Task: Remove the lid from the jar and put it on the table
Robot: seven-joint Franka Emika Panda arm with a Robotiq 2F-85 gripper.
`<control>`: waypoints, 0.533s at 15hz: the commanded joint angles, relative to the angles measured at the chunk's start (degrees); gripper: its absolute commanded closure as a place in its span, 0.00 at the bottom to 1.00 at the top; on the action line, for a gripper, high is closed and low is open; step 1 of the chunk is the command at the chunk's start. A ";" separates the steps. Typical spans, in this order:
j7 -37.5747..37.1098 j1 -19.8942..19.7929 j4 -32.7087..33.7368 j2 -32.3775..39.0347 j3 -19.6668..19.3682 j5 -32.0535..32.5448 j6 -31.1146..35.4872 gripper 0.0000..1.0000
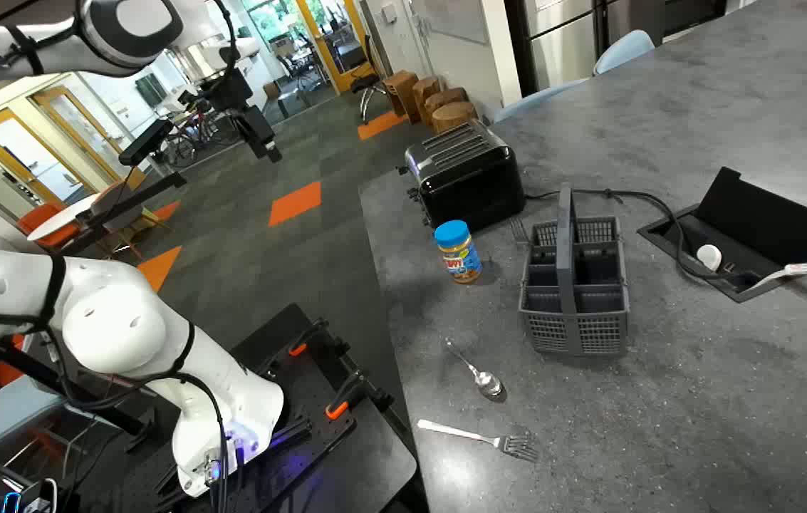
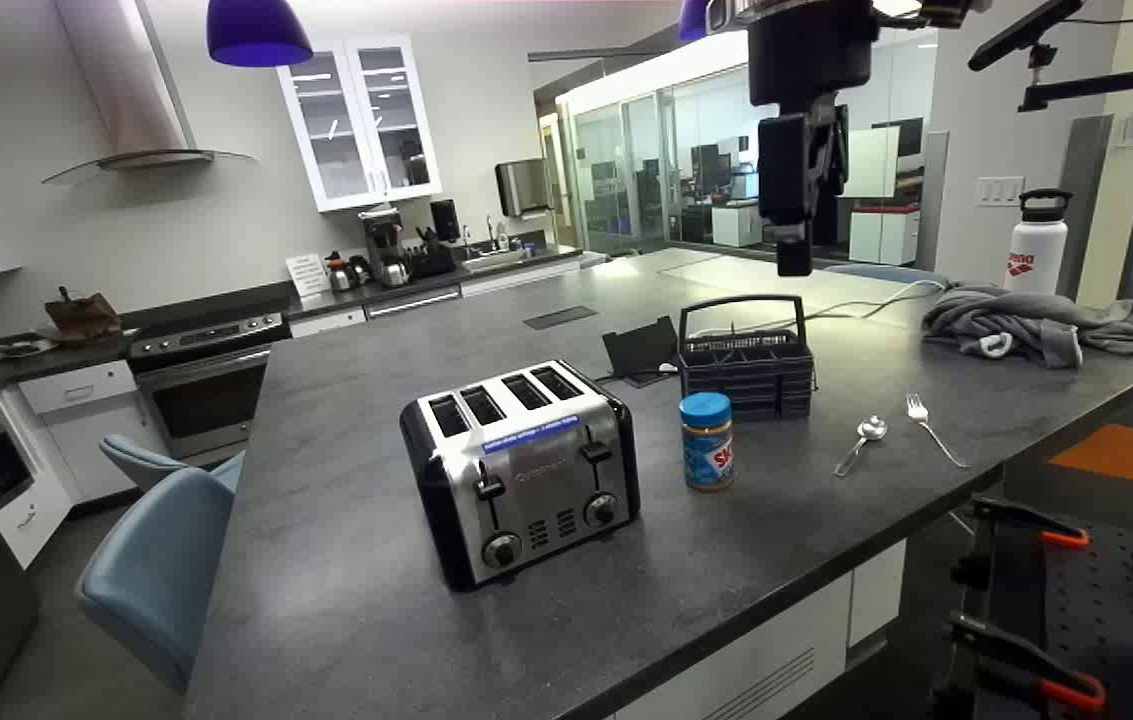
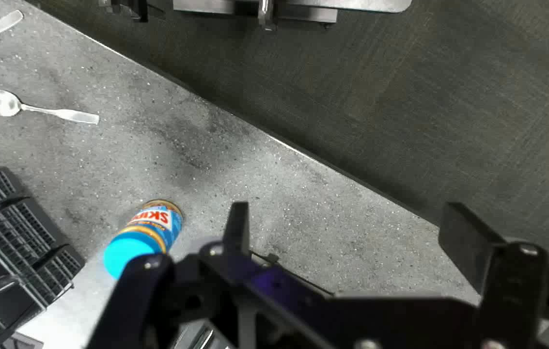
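The jar (image 1: 463,262) stands upright on the dark-grey table (image 1: 716,399), between the toaster and the caddy. The bright-blue lid (image 1: 451,233) sits on top of it. The jar (image 2: 709,455) and lid (image 2: 705,408) also show in an exterior view. In the wrist view the jar (image 3: 158,220) and lid (image 3: 126,253) lie left of the fingers, and the gripper body covers a little of the lid's edge. My gripper (image 3: 347,228) is open with nothing between its fingers. In both exterior views the gripper (image 1: 271,151) (image 2: 794,255) hangs high above the tabletop level, apart from the jar.
A toaster (image 2: 526,480) stands beside the jar. A grey wire caddy (image 1: 574,320) with a tall handle stands on the jar's other side. A spoon (image 1: 486,383) and a fork (image 1: 513,445) lie near the table edge. An open socket box (image 1: 752,228) with cables lies behind the caddy.
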State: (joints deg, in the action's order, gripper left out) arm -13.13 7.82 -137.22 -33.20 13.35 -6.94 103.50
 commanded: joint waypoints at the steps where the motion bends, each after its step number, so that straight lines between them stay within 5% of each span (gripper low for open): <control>1: -0.17 0.34 0.13 0.09 -0.27 0.17 -0.11 0.00; 8: -1.21 -1.78 0.02 1.82 -0.26 3.81 3.90 0.00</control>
State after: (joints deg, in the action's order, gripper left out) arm -13.24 7.59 -137.23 -33.13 13.34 -5.65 104.19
